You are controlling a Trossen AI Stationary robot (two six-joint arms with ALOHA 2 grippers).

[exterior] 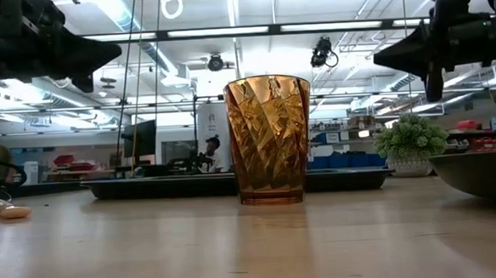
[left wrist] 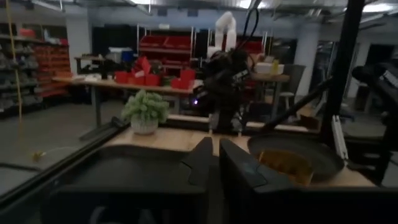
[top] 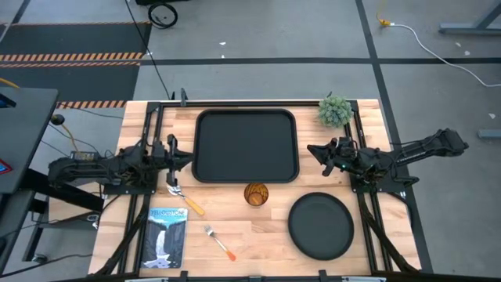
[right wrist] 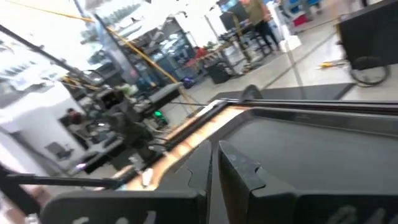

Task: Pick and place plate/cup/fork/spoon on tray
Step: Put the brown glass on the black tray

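Nothing lifted yet; both grippers' fingers nearly together, holding nothing.
Cup (top: 256, 193), at the tray's (top: 246, 177) 6 o'clock edge: light, stiff, probably slippery; best gripped across its rim. Left gripper (top: 186, 160), right gripper (top: 313, 150).

Empty black tray (top: 246, 146) lies centred; upright amber cup (top: 256, 193), black plate (top: 321, 225), spoon (top: 183, 199) and fork (top: 221, 243) lie nearer.

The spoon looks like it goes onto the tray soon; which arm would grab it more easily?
Probably the left. The spoon lies just below the left gripper, while the right gripper sits beyond the tray.
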